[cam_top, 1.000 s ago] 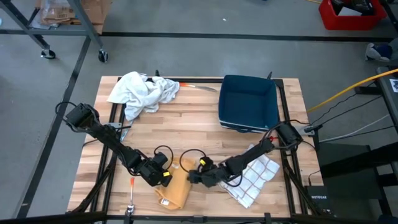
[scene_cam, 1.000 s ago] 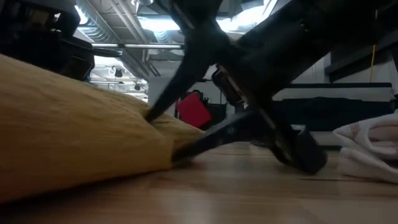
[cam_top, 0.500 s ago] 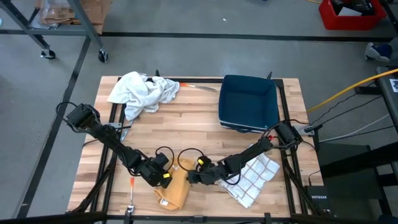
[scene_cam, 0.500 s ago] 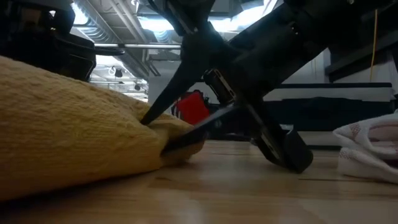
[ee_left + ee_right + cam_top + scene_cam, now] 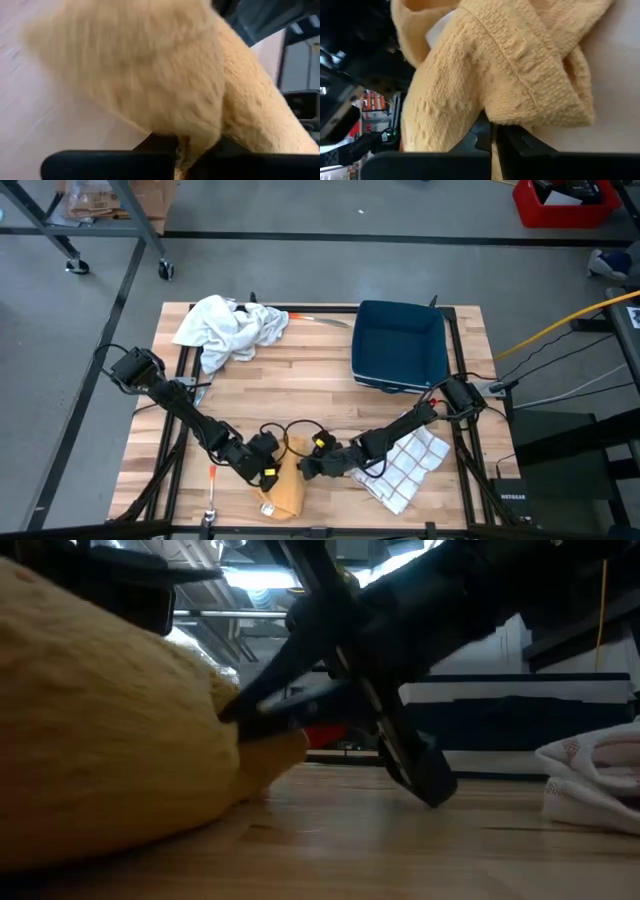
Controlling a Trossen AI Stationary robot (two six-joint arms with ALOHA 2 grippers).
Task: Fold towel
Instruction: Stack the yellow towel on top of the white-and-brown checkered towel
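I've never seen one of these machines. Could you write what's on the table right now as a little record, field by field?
Table: wooden top
Being worked on: yellow towel, near the front edge
Left gripper: shut on the yellow towel's left side
Right gripper: shut on the yellow towel's right side
Other cloths: white towel bunched at the back left; checked cloth at the front right
Container: dark blue bin, back right
Fold: not finished, towel bunched between the grippers

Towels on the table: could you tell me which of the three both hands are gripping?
The yellow towel at the near edge, pinched by the left hand and right hand. The white towel and checked towel lie untouched.
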